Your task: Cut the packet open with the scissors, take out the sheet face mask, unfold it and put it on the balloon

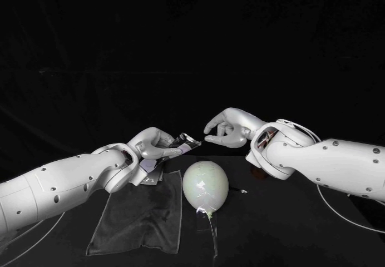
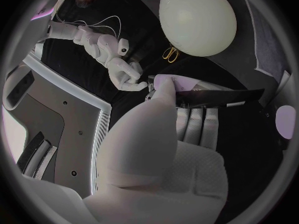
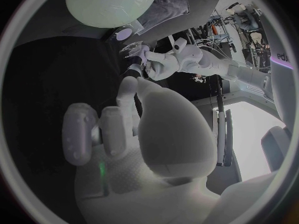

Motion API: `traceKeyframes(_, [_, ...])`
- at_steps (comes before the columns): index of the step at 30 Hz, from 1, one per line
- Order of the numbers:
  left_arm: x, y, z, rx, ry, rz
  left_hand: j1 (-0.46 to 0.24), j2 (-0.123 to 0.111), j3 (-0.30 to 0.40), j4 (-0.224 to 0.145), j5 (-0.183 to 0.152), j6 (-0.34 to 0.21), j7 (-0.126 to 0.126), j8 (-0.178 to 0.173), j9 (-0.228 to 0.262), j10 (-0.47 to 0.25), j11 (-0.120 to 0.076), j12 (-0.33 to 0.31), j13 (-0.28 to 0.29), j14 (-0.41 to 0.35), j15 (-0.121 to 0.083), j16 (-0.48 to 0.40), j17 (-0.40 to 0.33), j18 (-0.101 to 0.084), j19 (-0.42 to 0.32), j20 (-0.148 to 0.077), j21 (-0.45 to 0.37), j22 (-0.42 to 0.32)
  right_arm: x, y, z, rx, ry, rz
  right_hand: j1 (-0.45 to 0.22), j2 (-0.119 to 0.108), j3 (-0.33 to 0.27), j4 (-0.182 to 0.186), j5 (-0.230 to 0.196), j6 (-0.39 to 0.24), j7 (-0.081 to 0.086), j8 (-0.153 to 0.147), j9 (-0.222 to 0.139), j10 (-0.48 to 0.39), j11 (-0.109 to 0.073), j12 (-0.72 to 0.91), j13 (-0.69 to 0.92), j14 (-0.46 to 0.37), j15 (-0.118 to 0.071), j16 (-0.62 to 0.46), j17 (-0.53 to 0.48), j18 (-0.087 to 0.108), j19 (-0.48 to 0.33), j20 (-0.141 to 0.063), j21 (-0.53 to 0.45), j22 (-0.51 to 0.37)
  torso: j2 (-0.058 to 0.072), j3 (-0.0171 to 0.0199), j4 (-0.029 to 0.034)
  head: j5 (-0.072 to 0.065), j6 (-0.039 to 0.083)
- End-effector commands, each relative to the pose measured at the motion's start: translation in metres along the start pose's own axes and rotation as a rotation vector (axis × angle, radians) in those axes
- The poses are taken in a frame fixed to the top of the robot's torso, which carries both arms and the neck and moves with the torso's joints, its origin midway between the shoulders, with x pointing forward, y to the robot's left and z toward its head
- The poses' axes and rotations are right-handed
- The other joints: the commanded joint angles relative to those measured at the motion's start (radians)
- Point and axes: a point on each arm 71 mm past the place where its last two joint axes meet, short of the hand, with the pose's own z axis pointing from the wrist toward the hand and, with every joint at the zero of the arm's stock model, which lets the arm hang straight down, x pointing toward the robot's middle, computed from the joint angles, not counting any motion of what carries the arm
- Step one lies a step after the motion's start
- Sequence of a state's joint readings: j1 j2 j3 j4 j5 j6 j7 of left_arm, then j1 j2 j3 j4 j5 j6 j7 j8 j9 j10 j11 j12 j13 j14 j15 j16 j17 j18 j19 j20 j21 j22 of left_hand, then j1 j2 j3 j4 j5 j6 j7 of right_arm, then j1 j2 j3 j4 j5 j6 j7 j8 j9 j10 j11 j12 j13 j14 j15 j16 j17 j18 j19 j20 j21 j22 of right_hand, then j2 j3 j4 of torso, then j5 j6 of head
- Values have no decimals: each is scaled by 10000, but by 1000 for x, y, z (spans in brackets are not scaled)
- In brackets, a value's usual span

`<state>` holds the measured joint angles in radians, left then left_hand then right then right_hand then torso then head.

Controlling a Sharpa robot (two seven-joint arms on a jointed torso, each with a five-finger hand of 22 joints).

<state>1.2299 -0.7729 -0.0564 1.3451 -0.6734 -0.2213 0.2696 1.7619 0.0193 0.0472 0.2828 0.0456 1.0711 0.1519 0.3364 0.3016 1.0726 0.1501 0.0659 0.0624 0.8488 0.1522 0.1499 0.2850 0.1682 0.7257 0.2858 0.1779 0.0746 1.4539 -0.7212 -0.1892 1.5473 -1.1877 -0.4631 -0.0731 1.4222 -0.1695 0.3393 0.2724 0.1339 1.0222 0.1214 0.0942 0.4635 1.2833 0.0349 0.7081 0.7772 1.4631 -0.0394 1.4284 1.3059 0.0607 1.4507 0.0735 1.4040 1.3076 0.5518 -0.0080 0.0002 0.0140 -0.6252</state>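
A: Logging hands. Gripping the packet (image 1: pixel 183 143) with the left hand (image 1: pixel 152 146), thumb pressing it against the fingers, holding it raised above the table (image 1: pixel 305 228), toward the left edge. Curling the right hand (image 1: pixel 227 130) in on nothing, hovering near the packet's free end, apart from it.

B: Judging the step: reaching in for the sheet face mask, not yet out. Failing to make out a cut at the packet's end.

A: Advising for a clean pull: pinching only the mask's edge at the mouth, drawing straight along the packet's length, bracing firmly with the left hand against slipping or tearing.

B: Noting surroundings. Seeing the balloon (image 1: pixel 205 184) lying midway across the table, toward the near edge, below both hands; a dark grey cloth (image 1: pixel 141 219) lying flat just beside it, on the left-edge side; yellow-handled scissors (image 2: pixel 169 54) resting just beside the balloon, partly hidden by it.

A: Flagging hazards: finding nothing between the hands; expecting the balloon, probably light, to be rolling at any nudge.
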Motion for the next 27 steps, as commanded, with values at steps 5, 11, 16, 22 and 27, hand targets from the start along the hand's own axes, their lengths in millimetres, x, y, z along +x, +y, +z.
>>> traceKeyframes(5, [5, -7, 2, 333, 197, -248, 98, 26, 81, -9, 23, -32, 51, 20, 103, 67, 11, -44, -14, 66, -20, -40, -15, 65, 46, 59, -5, -14, 10, 6, 5, -295, 222, -836, -67, -11, 161, -70, 14, -20, 41, -80, 54, 456, 13, 1595, 1580, 769, 58, 610, 1127, -247, 345, 7, 474, 1474, 7, 3, 4, -55, -56])
traceKeyframes(11, [7, -9, 3, 373, 276, -291, 101, 28, 85, -8, 22, -36, 55, 21, 103, 66, 10, -45, -14, 65, -19, -43, -18, 62, 47, 59, -7, -15, 15, 10, 9, -453, 324, -979, -62, 14, 219, -108, -8, 22, 31, -71, 83, 484, 7, 1909, 1926, 783, 61, 675, 1226, -271, 403, 14, 565, 1570, 7, -5, 13, -66, -92])
traceKeyframes(16, [8, -10, 3, 392, 321, -308, 101, 28, 85, -8, 22, -36, 55, 21, 103, 66, 10, -45, -14, 65, -19, -43, -18, 62, 47, 59, -7, -15, 17, 12, 10, -502, 374, -1006, -44, 66, 281, -144, -10, 82, 13, -45, 112, 522, -4, 2125, 2158, 788, 56, 709, 1280, -283, 430, 13, 609, 1619, -9, -11, 16, -62, -118])
traceKeyframes(22, [8, -10, 3, 411, 348, -313, 108, 31, 96, -6, 23, -46, 62, 24, 106, 63, 12, -47, -14, 62, -17, -52, -23, 54, 46, 59, -11, -18, 20, 14, 11, -558, 503, -1071, -29, 82, 316, -179, -20, 140, -7, -16, 137, 541, -18, 2239, 2288, 792, 47, 730, 1316, -290, 446, 9, 637, 1650, -7, -12, 15, -73, -130])
traceKeyframes(27, [9, -10, 2, 426, 370, -323, 108, 31, 96, -6, 23, -46, 62, 24, 106, 63, 12, -47, -14, 62, -17, -52, -23, 54, 46, 59, -11, -18, 21, 13, 11, -536, 611, -1166, 25, 117, 385, -256, -50, 238, -45, 38, 179, 567, -47, 2379, 2450, 797, 28, 755, 1359, -300, 469, -3, 675, 1693, -5, -12, 20, -63, -150])
